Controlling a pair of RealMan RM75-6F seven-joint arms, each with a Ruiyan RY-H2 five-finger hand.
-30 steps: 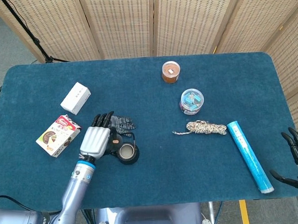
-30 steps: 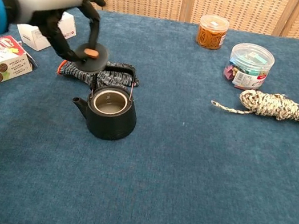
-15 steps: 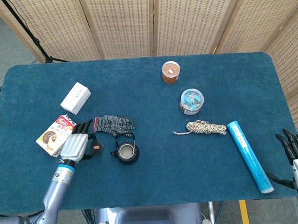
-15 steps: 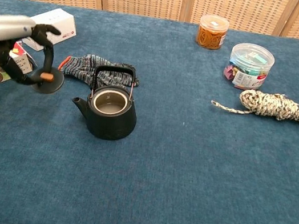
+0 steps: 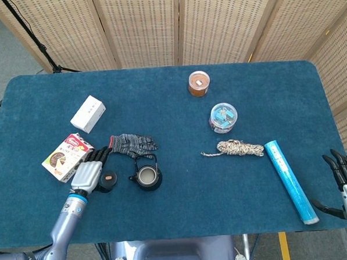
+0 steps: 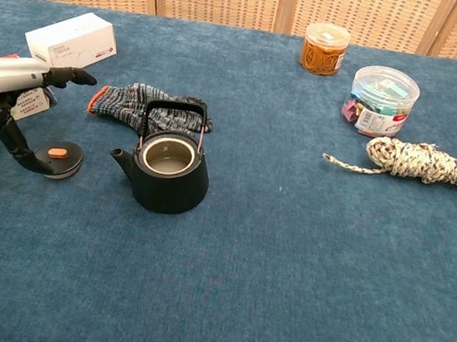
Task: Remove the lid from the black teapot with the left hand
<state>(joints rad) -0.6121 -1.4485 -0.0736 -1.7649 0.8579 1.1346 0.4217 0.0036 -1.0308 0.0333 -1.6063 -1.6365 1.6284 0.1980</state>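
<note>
**Lid off and down on the cloth, left hand at it**

Far left: snack box (image 5: 68,157) and white carton (image 5: 88,113) near the table's left edge. Just right of the snack box, left hand (image 5: 88,172) low over the blue table (image 5: 178,211), fingers spread toward the lid (image 6: 55,158). Lid resting flat on the cloth, orange knob up, well apart from the teapot (image 6: 166,173). In the chest view a dark finger (image 6: 13,137) curled right against the lid's rim; cannot tell whether gripping or already let go. Teapot upright, mouth open, handle raised, spout pointing left toward the lid. Striped glove (image 5: 133,144) lying just behind the teapot.

Further right: brown jar (image 5: 198,83), tub of clips (image 5: 223,117), rope bundle (image 5: 238,148), blue tube (image 5: 289,179). Right hand (image 5: 346,185) at the table's right edge, fingers apart, holding nothing.

Judged nearly done; only the release and pull-back left. Risks: a finger hooked under the rim dragging or flipping the lid on withdrawal; a sideways retreat knocking the snack box; a swing rightward clipping the spout and tipping or sliding the teapot.
</note>
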